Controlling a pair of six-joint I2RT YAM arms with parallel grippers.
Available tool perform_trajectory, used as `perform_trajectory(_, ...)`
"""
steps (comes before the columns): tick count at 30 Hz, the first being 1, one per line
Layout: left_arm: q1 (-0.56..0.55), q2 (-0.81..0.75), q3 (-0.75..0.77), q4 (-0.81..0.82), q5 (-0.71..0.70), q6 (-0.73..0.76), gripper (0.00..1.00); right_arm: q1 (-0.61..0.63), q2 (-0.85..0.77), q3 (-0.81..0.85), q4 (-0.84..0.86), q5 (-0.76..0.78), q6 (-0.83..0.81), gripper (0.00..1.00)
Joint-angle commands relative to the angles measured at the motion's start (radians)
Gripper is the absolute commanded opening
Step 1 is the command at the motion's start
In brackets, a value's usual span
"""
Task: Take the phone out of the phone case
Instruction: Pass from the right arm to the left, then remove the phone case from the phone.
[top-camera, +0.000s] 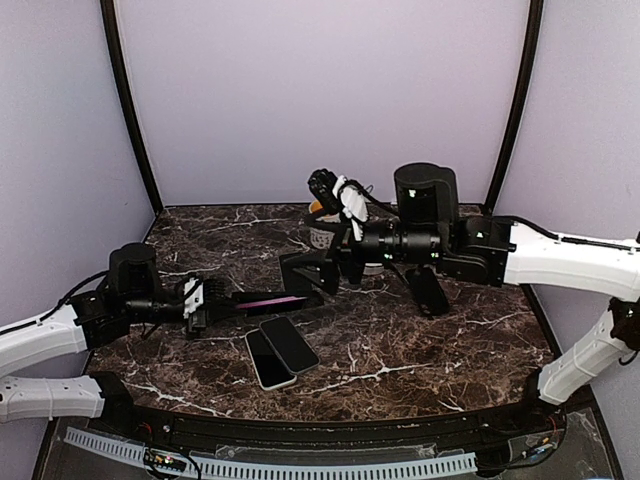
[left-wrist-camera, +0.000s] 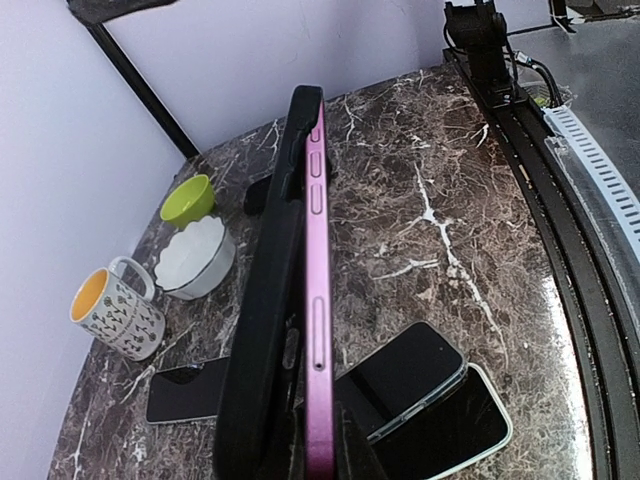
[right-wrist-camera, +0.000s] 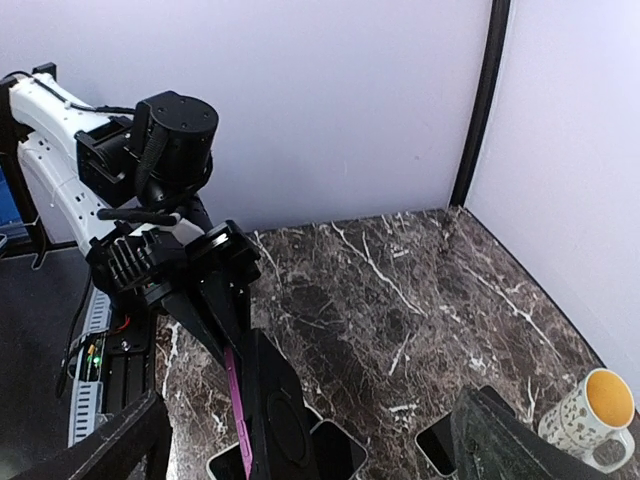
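L gripper (top-camera: 200, 301) is clamping one end of the matte black phone case (left-wrist-camera: 265, 330), w/ the slim pink-edged phone (left-wrist-camera: 317, 300) sitting in it. The pair is hanging edge-on in the air, reaching out over the dark marbled worktop (top-camera: 430, 350). R gripper (right-wrist-camera: 308, 405) is standing wide open, fingers up above the free end and touching nothing as far as I can tell. Phone isn't out yet (its pink side is running flush along the black rim in the L wrist view).

Risks, as I'm judging them:
- If R is closing across case + phone together, it's only squeezing them tighter, so no separation.
- If it's catching the case lip alone and peeling hard, the phone is popping free w/ nothing holding it. It's then dropping onto the two loose phones lying right below, a dark-screened one (top-camera: 291, 343) and a white-rimmed one (top-camera: 268, 362).
- L is holding by one end only, so a sideways tug is prob. twisting the whole thing out of its grip.
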Motion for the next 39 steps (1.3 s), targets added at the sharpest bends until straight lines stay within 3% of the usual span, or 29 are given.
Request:
perform_trajectory(1, -0.009, 0.05, 0.073, 0.017, 0.063, -0.041, 0.0, 0.009, 0.108, 0.19, -0.191, 0.076, 0.066, 0.99)
perform_trajectory(6, -0.028, 0.117, 0.099, -0.013, 0.095, -0.069, 0.0, 0.01, 0.278, 0.417, -0.524, 0.036, 0.046, 0.95)
perform_trajectory(10, -0.046, 0.166, 0.124, -0.041, 0.105, -0.075, 0.0, 0.014, 0.376, 0.532, -0.676, -0.026, 0.032, 0.91)
perform_trajectory(24, -0.056, 0.166, 0.123, -0.078, 0.067, -0.069, 0.0, 0.036, 0.554, 0.723, -0.827, -0.109, 0.0, 0.65)
perform_trajectory(39, -0.056, 0.152, 0.115, -0.071, 0.065, -0.073, 0.0, 0.048, 0.626, 0.78, -0.835, -0.095, 0.009, 0.5)
